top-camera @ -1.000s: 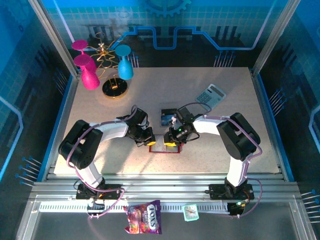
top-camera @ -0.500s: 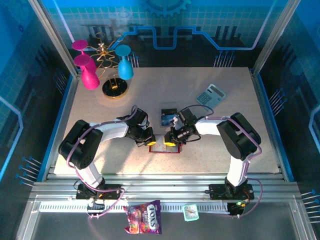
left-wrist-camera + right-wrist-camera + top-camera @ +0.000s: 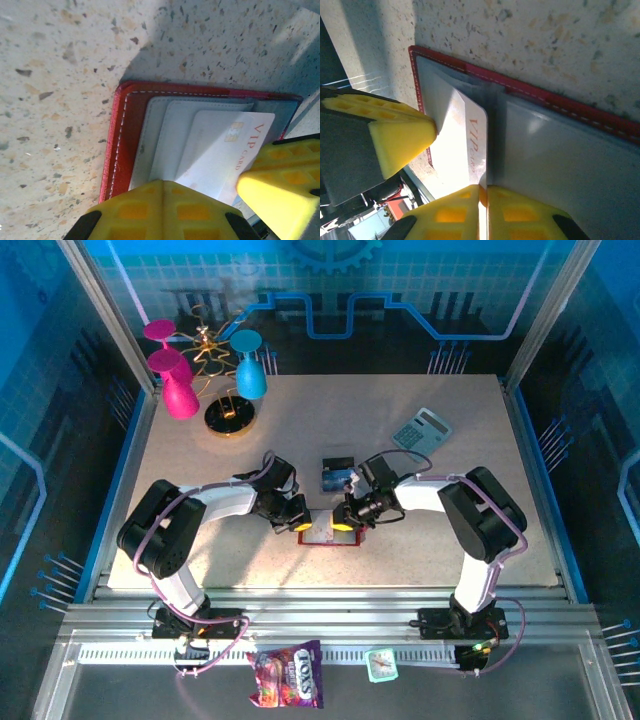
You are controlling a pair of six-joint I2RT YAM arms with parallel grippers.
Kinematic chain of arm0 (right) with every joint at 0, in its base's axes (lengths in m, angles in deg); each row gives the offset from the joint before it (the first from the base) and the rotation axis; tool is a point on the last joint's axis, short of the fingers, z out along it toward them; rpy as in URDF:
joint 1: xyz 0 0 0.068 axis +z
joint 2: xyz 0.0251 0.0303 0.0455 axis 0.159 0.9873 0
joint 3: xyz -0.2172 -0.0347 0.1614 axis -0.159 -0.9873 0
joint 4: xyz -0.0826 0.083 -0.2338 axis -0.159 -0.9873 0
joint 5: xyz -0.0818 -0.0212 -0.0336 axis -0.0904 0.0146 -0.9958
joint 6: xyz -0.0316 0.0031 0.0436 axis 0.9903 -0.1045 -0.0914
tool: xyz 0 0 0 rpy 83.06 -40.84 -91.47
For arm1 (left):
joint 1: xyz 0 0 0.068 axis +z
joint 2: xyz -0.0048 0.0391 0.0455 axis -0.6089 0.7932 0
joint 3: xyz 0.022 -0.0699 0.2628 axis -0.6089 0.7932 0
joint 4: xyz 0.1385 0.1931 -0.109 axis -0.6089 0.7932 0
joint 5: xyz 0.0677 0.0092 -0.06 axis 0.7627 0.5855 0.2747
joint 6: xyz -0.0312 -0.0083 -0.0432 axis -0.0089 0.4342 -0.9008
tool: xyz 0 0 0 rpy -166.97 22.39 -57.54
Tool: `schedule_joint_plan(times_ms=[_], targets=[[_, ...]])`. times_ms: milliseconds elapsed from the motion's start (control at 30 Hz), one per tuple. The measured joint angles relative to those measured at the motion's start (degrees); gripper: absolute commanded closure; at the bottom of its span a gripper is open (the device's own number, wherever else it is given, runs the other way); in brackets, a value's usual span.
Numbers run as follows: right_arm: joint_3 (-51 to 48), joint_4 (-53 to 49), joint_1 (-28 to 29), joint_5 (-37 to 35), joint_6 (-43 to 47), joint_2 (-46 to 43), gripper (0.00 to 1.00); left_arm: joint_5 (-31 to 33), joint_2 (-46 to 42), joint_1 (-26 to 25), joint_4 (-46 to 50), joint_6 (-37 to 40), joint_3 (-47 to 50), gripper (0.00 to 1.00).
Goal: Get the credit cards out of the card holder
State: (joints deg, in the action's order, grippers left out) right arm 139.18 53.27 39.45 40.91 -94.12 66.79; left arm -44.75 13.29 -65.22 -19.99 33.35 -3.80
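The red card holder (image 3: 325, 538) lies open on the table between both grippers, grey pockets up (image 3: 132, 130) (image 3: 560, 107). A white credit card (image 3: 220, 150) printed "VIP" sticks partway out of a pocket (image 3: 460, 145). My left gripper (image 3: 303, 527) is shut, its yellow tips (image 3: 162, 182) pressing on the holder's left pocket. My right gripper (image 3: 343, 526) is shut on the white card's edge (image 3: 483, 187). A blue credit card (image 3: 337, 477) lies on the table just behind the holder.
A grey calculator (image 3: 421, 429) sits at the back right. Pink (image 3: 180, 390) and teal (image 3: 250, 370) glasses hang on a gold-wire stand (image 3: 230, 415) at the back left. A candy bag (image 3: 287, 677) lies below the table's front rail.
My right gripper's jaws have closed onto the white card's edge and shifted slightly away from the left gripper. The left gripper has stayed shut on the holder.
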Motion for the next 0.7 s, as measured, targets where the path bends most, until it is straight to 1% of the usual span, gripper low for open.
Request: schedule_joint_plan(times_ms=[367,700], targets=[[-1.51,-4.98,-2.64,-0.52,3.39,-2.97,0.89,0.00,0.00,0.00,0.02,-0.02,0.00,0.93],[0.07,-13.38,-3.78,-4.15,8.28,-5.70,0.90,0.00,0.00,-0.07,0.02,-0.02,0.00,0.93]])
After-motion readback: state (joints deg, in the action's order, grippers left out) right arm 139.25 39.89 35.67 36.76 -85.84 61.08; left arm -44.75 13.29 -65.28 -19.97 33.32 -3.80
